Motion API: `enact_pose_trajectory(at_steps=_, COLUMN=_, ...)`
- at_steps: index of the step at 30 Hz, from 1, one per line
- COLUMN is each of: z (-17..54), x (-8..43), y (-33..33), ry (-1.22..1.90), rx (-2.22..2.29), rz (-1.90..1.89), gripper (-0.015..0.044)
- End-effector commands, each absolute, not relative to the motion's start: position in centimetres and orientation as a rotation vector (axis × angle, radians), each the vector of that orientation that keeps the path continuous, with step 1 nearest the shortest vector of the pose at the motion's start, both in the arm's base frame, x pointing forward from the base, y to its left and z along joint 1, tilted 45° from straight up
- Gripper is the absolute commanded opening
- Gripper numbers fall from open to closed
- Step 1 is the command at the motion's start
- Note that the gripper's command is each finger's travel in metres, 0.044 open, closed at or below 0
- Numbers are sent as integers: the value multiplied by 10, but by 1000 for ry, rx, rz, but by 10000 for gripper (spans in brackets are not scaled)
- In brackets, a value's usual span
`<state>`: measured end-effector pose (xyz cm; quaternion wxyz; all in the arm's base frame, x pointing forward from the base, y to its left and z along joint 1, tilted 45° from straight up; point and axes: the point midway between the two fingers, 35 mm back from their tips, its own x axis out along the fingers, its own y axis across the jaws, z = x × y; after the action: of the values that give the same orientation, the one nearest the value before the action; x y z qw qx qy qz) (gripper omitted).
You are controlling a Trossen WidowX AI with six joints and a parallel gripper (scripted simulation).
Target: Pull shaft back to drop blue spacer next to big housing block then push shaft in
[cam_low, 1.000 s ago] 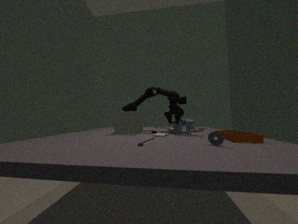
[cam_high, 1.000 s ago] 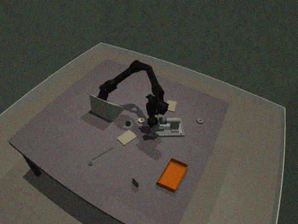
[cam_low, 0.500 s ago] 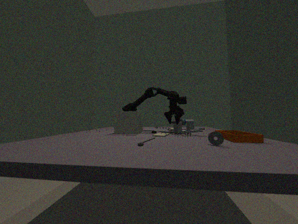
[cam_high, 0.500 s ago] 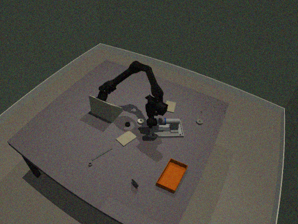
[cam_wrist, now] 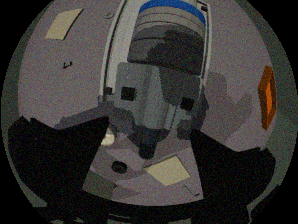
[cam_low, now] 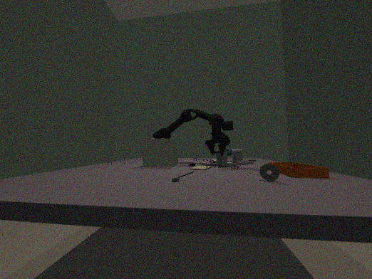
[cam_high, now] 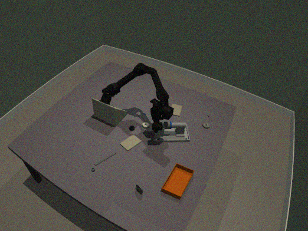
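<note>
The blue spacer (cam_high: 170,125) (cam_low: 229,151) (cam_wrist: 196,13) sits on the shaft line against the pale housing (cam_high: 179,125) (cam_low: 237,155). Grey spacers (cam_wrist: 167,20) stand beside it, partly in shadow. Nearer the wrist camera is a grey support block (cam_wrist: 150,92) with two dark squares. The dark shaft end (cam_wrist: 146,149) sticks out of it. A white base (cam_high: 177,140) (cam_wrist: 114,45) carries the assembly. My gripper (cam_low: 217,154) (cam_wrist: 150,127) is open and empty, its fingers on either side of the shaft end in the wrist view. Contact cannot be told.
An orange tray (cam_high: 177,180) (cam_low: 303,171) (cam_wrist: 268,97) lies off to one side. A pale upright panel (cam_high: 107,113) (cam_low: 160,153) stands near the arm's base. A cream card (cam_high: 130,142) (cam_wrist: 168,170), a black ring (cam_high: 131,126) and a white ring (cam_high: 145,124) lie near the assembly.
</note>
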<state>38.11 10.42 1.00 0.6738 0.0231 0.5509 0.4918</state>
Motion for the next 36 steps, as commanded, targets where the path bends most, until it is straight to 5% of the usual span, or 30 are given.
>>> enact_pose_trajectory(at_steps=1, z=5, x=378, y=109, ry=1247, rx=63, rz=1111, gripper=440)
enact_pose_trajectory(at_steps=36, z=0, x=378, y=114, ry=1247, rx=56, rz=1109, gripper=414)
